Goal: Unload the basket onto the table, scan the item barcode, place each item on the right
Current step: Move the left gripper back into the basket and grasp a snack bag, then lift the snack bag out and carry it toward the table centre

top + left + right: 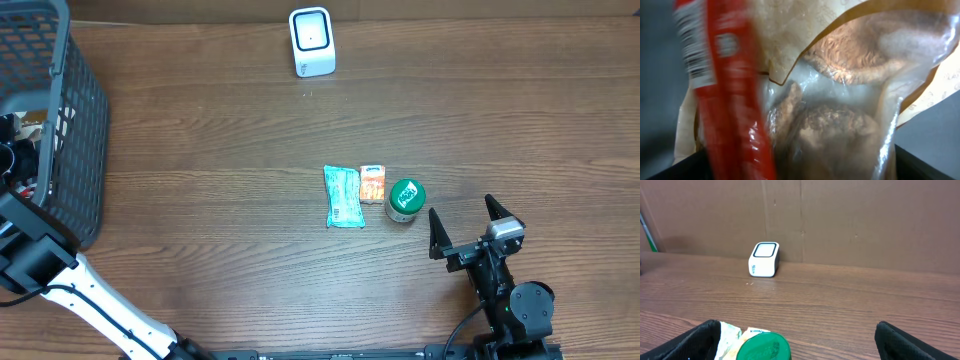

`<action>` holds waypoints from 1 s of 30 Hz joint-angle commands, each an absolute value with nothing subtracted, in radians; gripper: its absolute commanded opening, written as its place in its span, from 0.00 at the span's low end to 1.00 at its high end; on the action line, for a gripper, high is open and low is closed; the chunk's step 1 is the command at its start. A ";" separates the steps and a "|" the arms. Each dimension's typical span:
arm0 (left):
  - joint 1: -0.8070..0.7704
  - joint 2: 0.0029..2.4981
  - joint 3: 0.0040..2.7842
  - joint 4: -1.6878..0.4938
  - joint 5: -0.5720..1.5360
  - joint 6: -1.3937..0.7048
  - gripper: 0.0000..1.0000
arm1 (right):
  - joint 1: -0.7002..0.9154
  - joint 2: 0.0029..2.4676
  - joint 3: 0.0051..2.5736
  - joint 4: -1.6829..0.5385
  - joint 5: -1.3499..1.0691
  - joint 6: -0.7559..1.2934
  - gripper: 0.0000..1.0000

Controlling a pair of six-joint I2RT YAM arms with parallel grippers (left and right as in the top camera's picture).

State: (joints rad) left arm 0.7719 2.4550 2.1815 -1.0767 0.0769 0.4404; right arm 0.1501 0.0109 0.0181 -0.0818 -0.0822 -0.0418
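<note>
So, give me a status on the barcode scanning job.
Possibly done: teal packet, orange box and green-lidded can lie in a row, though nothing shows they were scanned. In hand: the left arm reaches into the basket, a clear bag and red wrapper close against its camera; grip unclear. Left: bringing an item to the scanner. The right gripper sits open near the can.

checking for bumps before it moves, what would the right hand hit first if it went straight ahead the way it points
Probably the green-lidded jar, low and just left of centre between the open fingers of the right hand; height is unclear, so it might pass over.
</note>
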 commanded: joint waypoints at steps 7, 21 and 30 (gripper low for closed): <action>0.759 2.423 2.178 -1.103 0.080 0.440 0.22 | 0.144 0.003 0.008 -0.077 -0.088 -0.046 1.00; 0.757 2.193 2.178 -1.082 0.186 0.286 0.06 | 0.144 0.003 0.008 -0.077 -0.088 -0.046 1.00; 0.757 1.873 2.178 -1.012 0.216 -0.004 0.04 | 0.144 0.003 0.008 -0.077 -0.088 -0.046 1.00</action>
